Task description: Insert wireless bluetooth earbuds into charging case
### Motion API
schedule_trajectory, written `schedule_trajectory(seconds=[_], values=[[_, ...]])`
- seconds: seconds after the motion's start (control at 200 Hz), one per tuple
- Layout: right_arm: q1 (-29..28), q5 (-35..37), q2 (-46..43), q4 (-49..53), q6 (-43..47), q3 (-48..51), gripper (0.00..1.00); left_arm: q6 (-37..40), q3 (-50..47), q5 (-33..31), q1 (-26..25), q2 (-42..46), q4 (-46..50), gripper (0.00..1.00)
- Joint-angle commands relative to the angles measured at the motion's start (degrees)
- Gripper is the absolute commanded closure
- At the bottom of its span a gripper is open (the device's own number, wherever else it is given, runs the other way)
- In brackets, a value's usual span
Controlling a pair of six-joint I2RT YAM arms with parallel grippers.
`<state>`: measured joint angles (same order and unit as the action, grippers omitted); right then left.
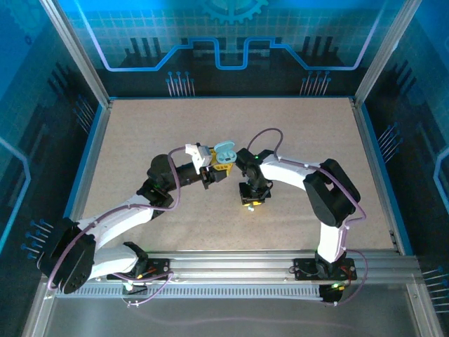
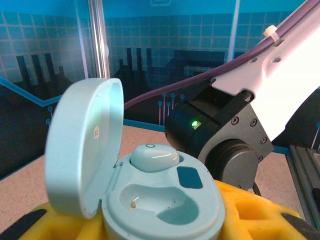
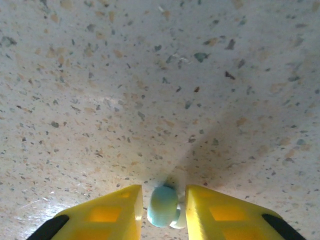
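My left gripper (image 1: 210,168) is shut on a light blue charging case (image 1: 224,151) and holds it above the table. In the left wrist view the case (image 2: 165,210) sits between the yellow fingers (image 2: 260,212) with its lid (image 2: 82,145) swung open. One light blue earbud (image 2: 154,157) sits in the far pocket. The near pocket (image 2: 160,200) is bare, with gold contacts showing. My right gripper (image 1: 249,202) points straight down at the table. Its yellow fingers (image 3: 115,215) are closing around a second light blue earbud (image 3: 163,205) lying on the speckled surface.
The right arm's dark wrist (image 2: 235,145), with a green light and a purple cable, hangs right behind the open case. The tan speckled table (image 1: 140,133) is walled by blue panels and a metal frame. Both arm bases sit on the rail (image 1: 231,263) at the near edge.
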<state>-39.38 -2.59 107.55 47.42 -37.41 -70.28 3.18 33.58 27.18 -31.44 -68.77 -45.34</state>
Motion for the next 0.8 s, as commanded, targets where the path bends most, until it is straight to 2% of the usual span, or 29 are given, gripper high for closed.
schedule_trajectory(seconds=[0.0,0.565,0.795], values=[[-1.36,1.56,1.56,2.93,0.17,-1.64,0.7,0.93,-0.45,-0.54,0.4,1.26,-1.87,0.65],[-1.93,2.14,2.76,3.57,0.14,-2.32,0.78,0.95,-0.36,-0.54,0.57,1.36,-1.67,0.66],[-1.08,2.1,-2.63,2.63,0.14,-1.05,0.81,0.87,-0.28,-0.5,0.64,1.26,-1.67,0.65]])
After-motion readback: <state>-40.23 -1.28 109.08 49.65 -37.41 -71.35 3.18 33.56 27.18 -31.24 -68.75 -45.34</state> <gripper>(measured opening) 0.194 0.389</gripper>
